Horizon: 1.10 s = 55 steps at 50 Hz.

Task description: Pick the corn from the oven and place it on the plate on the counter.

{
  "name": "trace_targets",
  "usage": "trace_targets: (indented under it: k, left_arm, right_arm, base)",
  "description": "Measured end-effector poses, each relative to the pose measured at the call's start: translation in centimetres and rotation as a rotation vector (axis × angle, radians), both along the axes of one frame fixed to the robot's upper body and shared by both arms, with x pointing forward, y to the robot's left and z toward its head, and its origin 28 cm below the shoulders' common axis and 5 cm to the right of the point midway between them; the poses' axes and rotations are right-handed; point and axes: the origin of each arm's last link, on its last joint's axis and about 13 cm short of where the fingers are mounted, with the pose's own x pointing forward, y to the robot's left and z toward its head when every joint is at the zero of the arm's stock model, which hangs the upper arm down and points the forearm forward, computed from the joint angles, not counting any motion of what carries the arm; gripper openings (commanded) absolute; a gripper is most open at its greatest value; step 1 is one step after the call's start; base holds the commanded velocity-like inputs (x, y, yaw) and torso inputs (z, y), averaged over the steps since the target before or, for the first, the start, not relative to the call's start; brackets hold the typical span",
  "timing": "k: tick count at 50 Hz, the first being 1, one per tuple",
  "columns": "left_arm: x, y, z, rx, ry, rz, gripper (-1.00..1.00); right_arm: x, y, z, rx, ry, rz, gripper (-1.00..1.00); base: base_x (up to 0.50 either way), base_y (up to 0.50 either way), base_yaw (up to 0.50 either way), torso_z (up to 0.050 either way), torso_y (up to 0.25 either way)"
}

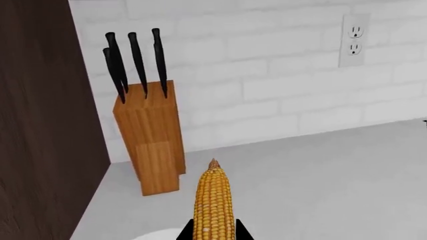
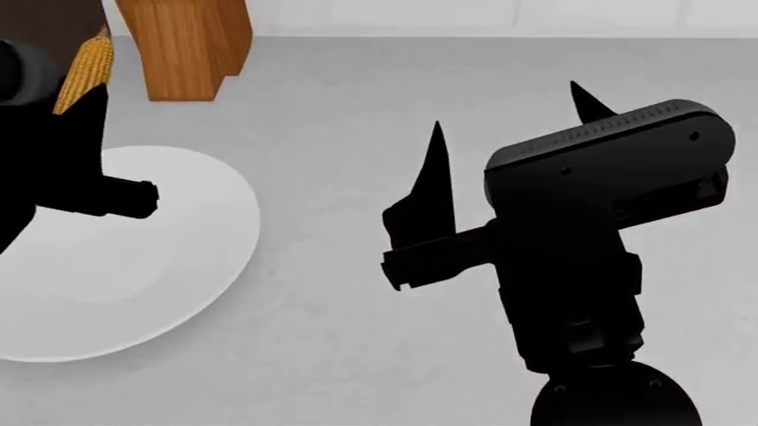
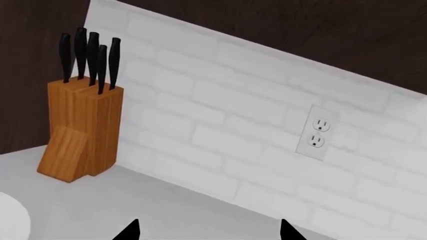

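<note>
Corn (image 1: 214, 202), a yellow-orange cob, sits clamped in the left claw (image 1: 213, 231). The left wrist view shows the claw's black jaws on either side of the cob's thick end. Its long axis runs straight out from the claw, and the brown tapered tip points toward the knife block (image 1: 151, 137) and the white brick wall.

In the head view the corn (image 2: 85, 67) shows at the upper left, above the dark left arm. It hangs over the far left edge of the plate (image 2: 177, 266), or just past that edge; I cannot tell which. The plate is round and white. It lies on the grey worktop (image 2: 474, 115) below and slightly to the right of the cob.

The right claw (image 2: 503, 124) hangs over bare worktop well to the right of the plate. Its 2 pointed fingers are spread wide and hold nothing.

The left arm is the one nearer the plate. Judging by this layout, the drop needs the cob brought a little toward the plate's middle, then lowered.
</note>
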Motion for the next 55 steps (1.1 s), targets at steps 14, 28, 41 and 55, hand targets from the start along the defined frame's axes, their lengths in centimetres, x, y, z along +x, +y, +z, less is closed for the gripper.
trace_targets:
  k: [14, 28, 41, 55]
  left_arm:
    - [-0.2, 0.0, 0.6, 0.022, 0.155, -0.004, -1.0]
    - [-0.3, 0.7, 0.7, 0.031, 0.304, 0.002, -1.0]
    - [-0.4, 1.4, -0.1, 0.034, 0.395, 0.028, -1.0]
    - [-0.1, 1.8, -1.0, 0.038, 0.47, 0.038, -1.0]
  right_arm:
    - [0.1, 0.0, 0.0, 0.004, 0.003, 0.005, 1.0]
    - [0.2, 0.0, -0.1, 0.009, 0.005, 0.002, 1.0]
    - [0.2, 0.0, -0.1, 0.011, 0.005, 0.001, 1.0]
    - [0.2, 0.0, -0.1, 0.008, 0.005, 0.002, 1.0]
  base:
    - [0.0, 0.0, 0.0, 0.0, 0.001]
    - [0.0, 0.0, 0.0, 0.0, 0.0]
    - [0.0, 0.0, 0.0, 0.0, 0.001]
    - [0.0, 0.0, 0.0, 0.0, 0.0]
